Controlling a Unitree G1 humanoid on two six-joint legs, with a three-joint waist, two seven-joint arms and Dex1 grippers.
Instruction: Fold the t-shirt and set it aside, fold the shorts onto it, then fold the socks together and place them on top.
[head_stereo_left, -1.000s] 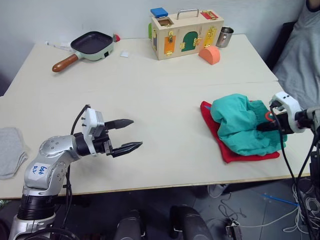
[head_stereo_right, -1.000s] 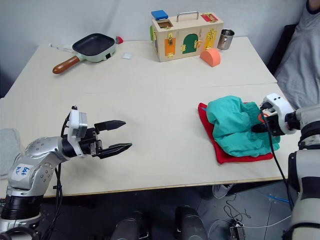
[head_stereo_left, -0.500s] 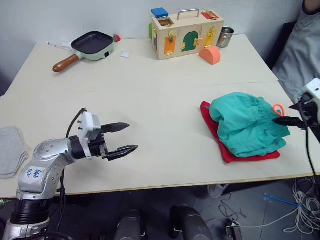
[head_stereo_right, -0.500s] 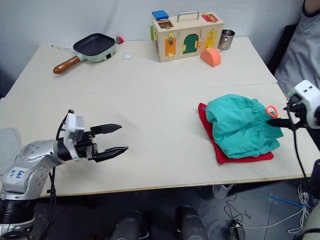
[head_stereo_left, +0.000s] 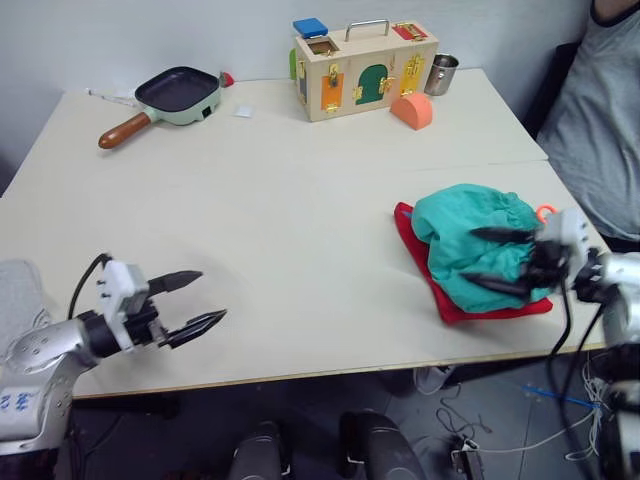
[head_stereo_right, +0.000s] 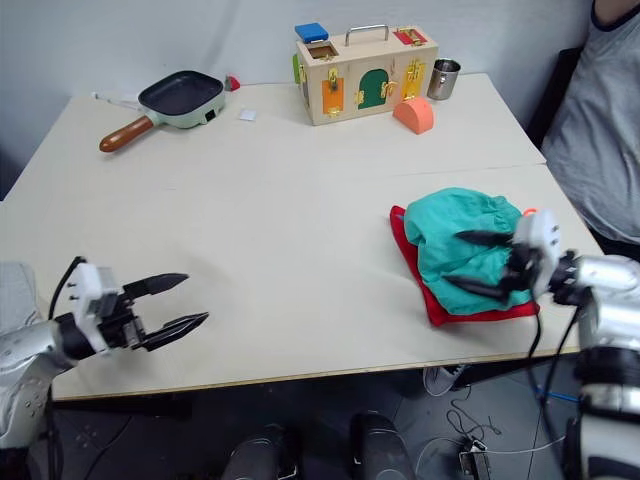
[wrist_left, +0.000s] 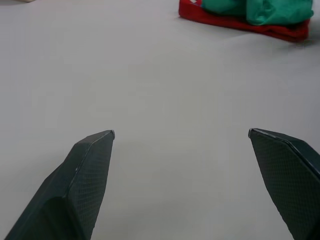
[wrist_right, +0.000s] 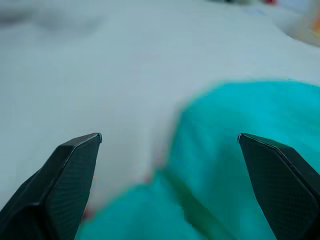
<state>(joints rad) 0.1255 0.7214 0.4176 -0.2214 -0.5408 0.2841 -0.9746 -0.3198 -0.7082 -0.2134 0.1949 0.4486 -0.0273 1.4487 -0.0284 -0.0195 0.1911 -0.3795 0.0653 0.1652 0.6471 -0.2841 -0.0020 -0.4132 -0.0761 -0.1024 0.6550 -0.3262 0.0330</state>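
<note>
On the desk (head_stereo_left: 300, 220), the t-shirt (head_stereo_left: 478, 305) lies folded near the right front edge with the shorts (head_stereo_left: 470, 245) bunched on top of it, so the first two steps look mostly done, though the shorts sit loosely. The socks (head_stereo_left: 15, 300), at the far left edge, appear untouched. The right gripper (head_stereo_left: 497, 260) hovers by the shorts, fingers spread; the left gripper (head_stereo_left: 190, 298) is likewise spread, empty

No legible text anywhere.

Teal shorts (head_stereo_left: 470, 240), red t-shirt (head_stereo_left: 420, 262).
</note>
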